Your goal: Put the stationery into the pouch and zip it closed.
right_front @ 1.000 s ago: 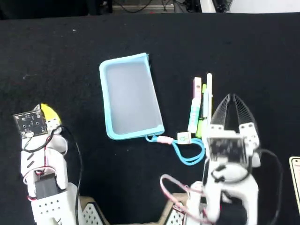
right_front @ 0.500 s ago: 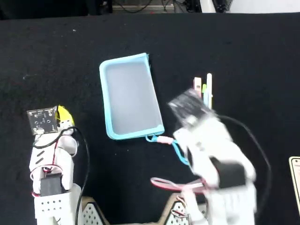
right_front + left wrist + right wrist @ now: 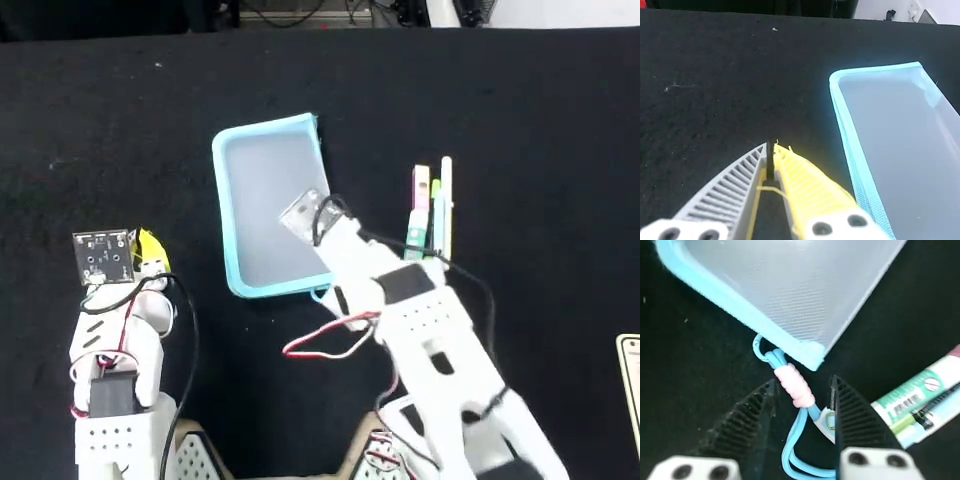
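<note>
Pouch [image 3: 272, 205]: light blue edging, translucent panel, lying flat near the middle of the black surface [image 3: 520, 90]. Its long side runs away from the arms. Whether its zip is open cannot be told.

Zip pull [image 3: 794, 385]: a pink bead on the pouch's near right corner, with a blue cord [image 3: 794, 452] looped back from it toward the arms and a small white tag [image 3: 826, 421] beside the cord.

Stationery [image 3: 430, 210]: a handful of pens and markers lying side by side on the surface, to the right of the pouch and apart from it. None is inside. Their near ends show in the right wrist view [image 3: 920, 400], just beside the tag.

Right gripper [image 3: 802, 383]: low over the pouch's near right corner, fingers part open, one on each side of the pink bead, gripping nothing. From above, the right arm [image 3: 420, 330] slants across that corner.

Left gripper [image 3: 150, 242]: well left of the pouch over bare surface, one grey and one yellow finger, tips [image 3: 771, 148] brought together with nothing between them.
</note>
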`<state>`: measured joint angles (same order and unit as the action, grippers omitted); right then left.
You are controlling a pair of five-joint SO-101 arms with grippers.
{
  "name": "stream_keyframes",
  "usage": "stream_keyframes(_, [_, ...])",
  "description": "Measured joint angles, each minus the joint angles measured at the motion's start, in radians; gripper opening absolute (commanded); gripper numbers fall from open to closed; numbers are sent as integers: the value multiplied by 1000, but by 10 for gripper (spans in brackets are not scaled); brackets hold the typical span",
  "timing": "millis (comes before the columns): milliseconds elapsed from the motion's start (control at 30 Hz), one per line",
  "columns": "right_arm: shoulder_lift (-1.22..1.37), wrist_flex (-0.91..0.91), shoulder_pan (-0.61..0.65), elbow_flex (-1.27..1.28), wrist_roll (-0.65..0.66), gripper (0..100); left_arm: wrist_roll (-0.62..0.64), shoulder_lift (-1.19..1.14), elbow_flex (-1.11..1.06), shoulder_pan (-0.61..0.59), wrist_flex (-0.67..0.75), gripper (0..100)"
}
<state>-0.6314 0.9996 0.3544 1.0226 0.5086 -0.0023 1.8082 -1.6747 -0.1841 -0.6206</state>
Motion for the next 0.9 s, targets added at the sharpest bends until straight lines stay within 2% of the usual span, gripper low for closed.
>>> stream_keyframes(233, [241, -78, -5, 0, 164, 166, 0, 0, 0, 0, 0, 30])
stream_keyframes(433, [399, -110, -89, -43, 245, 134, 0, 0, 0, 0, 0, 30])
stream_keyframes(500, [413, -110, -94, -51, 247, 28, 0, 0, 0, 0, 0, 30])
stream_keyframes(533, [414, -112, -97, -54, 247, 5, 0, 0, 0, 0, 0, 30])
stream_keyframes(567, [414, -118, -104, -54, 247, 31, 0, 0, 0, 0, 0, 30])
stream_keyframes(700, [381, -94, -109, -52, 178, 14, 0, 0, 0, 0, 0, 30])
stream_keyframes(900, [221, 117, -110, -51, 55, 21, 0, 0, 0, 0, 0, 30])
